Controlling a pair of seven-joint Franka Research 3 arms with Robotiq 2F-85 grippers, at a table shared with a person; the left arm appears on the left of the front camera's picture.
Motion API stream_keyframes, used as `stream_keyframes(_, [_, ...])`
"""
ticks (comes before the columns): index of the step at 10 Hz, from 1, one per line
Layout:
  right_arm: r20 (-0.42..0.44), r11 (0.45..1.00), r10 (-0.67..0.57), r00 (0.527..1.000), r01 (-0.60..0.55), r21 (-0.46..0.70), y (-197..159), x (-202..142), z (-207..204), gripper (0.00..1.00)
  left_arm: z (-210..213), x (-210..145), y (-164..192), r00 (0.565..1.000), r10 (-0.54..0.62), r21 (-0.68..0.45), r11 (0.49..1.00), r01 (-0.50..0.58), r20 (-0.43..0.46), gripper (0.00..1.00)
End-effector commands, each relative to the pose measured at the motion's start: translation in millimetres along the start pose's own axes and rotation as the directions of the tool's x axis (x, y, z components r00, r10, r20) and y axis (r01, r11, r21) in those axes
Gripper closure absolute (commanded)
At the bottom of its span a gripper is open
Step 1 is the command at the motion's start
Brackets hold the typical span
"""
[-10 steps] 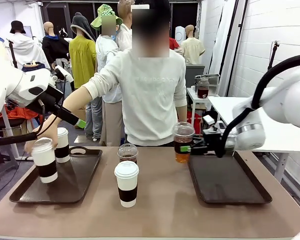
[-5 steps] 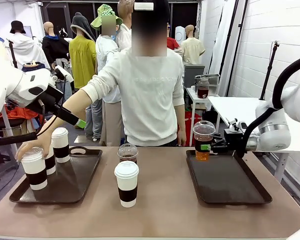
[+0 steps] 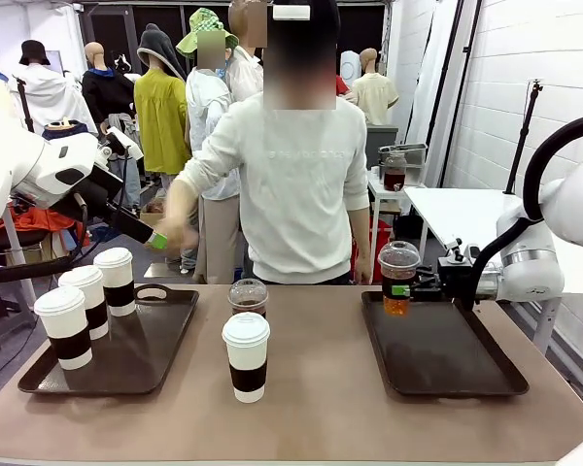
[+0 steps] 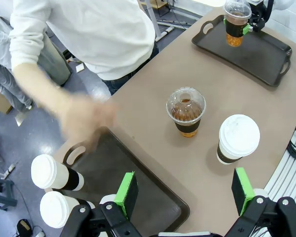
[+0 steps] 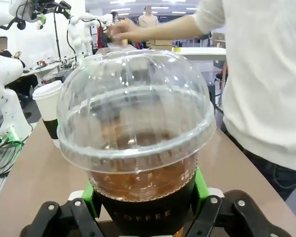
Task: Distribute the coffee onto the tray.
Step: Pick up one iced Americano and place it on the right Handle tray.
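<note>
My right gripper (image 3: 401, 289) is shut on a clear dome-lidded cup of iced coffee (image 3: 398, 280), upright at the far left corner of the right tray (image 3: 457, 364); I cannot tell if it touches the tray. In the right wrist view the green pads (image 5: 200, 185) clamp the cup's dark sleeve (image 5: 138, 212). Three white paper cups (image 3: 61, 327) (image 3: 85, 301) (image 3: 115, 282) stand on the left tray (image 3: 146, 354). Another paper cup (image 3: 246, 355) and a second iced coffee (image 3: 248, 296) stand mid-table. My left gripper (image 4: 184, 190) hangs open high above the left tray's near end.
The person stands at the far side, one blurred hand (image 3: 175, 233) raised above the left tray's far end. The right tray's surface beyond the held cup is bare. A white side table (image 3: 466, 209) stands behind on the right.
The person set a third paper cup on the left tray and pulled the hand up and away. My right gripper lowered the iced coffee slightly at the right tray's corner.
</note>
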State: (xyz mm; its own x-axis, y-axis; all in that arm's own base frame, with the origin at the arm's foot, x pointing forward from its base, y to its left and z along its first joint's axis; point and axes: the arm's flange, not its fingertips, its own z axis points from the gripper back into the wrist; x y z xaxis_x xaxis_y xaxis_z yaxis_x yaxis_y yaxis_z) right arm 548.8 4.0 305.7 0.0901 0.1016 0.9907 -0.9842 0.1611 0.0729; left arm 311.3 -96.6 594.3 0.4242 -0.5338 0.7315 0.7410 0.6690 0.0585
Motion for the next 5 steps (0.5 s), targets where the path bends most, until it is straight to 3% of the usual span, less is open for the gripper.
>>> stream_keyframes(1, [0.004, 1.0, 0.015, 1.0, -0.016, 0.018, 6.2, 10.6, 0.3, 0.18, 0.7, -1.4, 1.3, 1.0, -0.011, -0.019, 1.0, 0.011, 0.003, 0.0])
stream_keyframes(3, [-0.003, 1.0, 0.001, 1.0, -0.001, 0.004, 0.7, 0.5, -0.1, 0.18, 0.7, -1.4, 1.3, 1.0, -0.011, -0.019, 1.0, 0.011, 0.003, 0.0])
stream_keyframes(5, [0.044, 0.999, 0.037, 0.998, -0.036, -0.026, -21.8, -13.5, -2.2, 0.18, 0.7, -1.4, 1.3, 1.0, -0.011, -0.019, 1.0, 0.011, 0.003, 0.0])
